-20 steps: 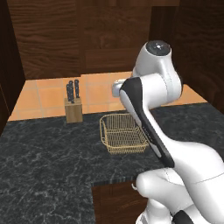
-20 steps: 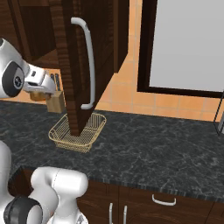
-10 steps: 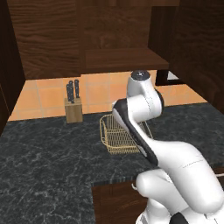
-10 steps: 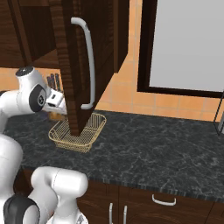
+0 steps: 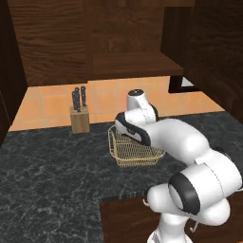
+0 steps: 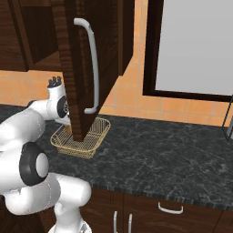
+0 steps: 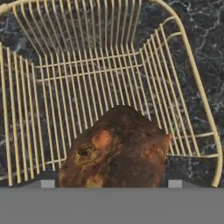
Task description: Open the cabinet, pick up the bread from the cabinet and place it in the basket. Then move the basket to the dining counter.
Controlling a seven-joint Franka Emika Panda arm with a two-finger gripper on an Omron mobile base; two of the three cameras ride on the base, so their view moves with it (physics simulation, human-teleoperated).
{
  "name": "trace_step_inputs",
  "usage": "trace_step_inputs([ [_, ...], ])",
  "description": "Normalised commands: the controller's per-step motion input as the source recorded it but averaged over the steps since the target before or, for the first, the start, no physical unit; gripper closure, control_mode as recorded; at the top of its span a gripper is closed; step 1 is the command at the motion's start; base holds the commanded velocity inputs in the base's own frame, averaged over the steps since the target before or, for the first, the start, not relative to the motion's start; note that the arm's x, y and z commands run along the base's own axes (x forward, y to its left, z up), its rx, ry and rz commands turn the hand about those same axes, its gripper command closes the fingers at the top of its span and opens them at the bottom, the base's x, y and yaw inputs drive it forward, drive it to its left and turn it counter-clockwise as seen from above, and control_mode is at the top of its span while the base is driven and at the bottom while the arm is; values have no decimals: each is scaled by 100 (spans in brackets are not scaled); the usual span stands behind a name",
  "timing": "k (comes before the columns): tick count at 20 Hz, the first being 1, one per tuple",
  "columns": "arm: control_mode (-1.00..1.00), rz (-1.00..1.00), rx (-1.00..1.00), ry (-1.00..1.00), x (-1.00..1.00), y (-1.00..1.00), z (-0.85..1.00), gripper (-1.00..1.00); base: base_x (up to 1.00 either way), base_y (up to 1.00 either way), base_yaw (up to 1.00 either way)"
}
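The bread (image 7: 118, 148), a knobbly brown loaf, sits between my finger tips in the hand view, with my gripper (image 7: 111, 181) shut on it. It hangs well above the floor of the golden wire basket (image 7: 194, 92), near one side. The basket (image 5: 137, 154) stands on the black stone counter with my white hand (image 5: 129, 127) reaching toward it from above. The cabinet door (image 6: 73, 68) with its long silver handle (image 6: 93, 68) stands open over the basket (image 6: 82, 145). The dining counter is out of view.
A wooden knife block (image 5: 79, 118) stands left of the basket by the tiled wall. The open cabinet's shelf (image 5: 137, 64) hangs above the basket. The black speckled counter (image 5: 47, 166) stretches left and forward. A framed window (image 6: 195, 45) is at the right.
The arm has folded down from cabinet height, and the hand with the bread has dropped to the basket. The basket and the door have not moved.
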Motion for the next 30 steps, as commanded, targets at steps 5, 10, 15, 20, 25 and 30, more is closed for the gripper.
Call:
trace_step_inputs([
  [5, -100, -9, 0, 4, 71, -4, -73, 100, 0, 0, 0],
  [10, -100, -10, 0, 0, 56, -11, -56, 100, 0, 0, 0],
  [15, -100, -6, 0, 0, 30, -14, -58, 100, 0, 0, 0],
  [20, -100, -1, 0, 2, 27, -9, -26, 100, 0, 0, 0],
  [25, -100, -3, 0, 7, 0, 0, -7, -100, 0, 0, 0],
  [30, -100, 0, 0, 0, 0, 0, -1, -100, 0, 0, 0],
])
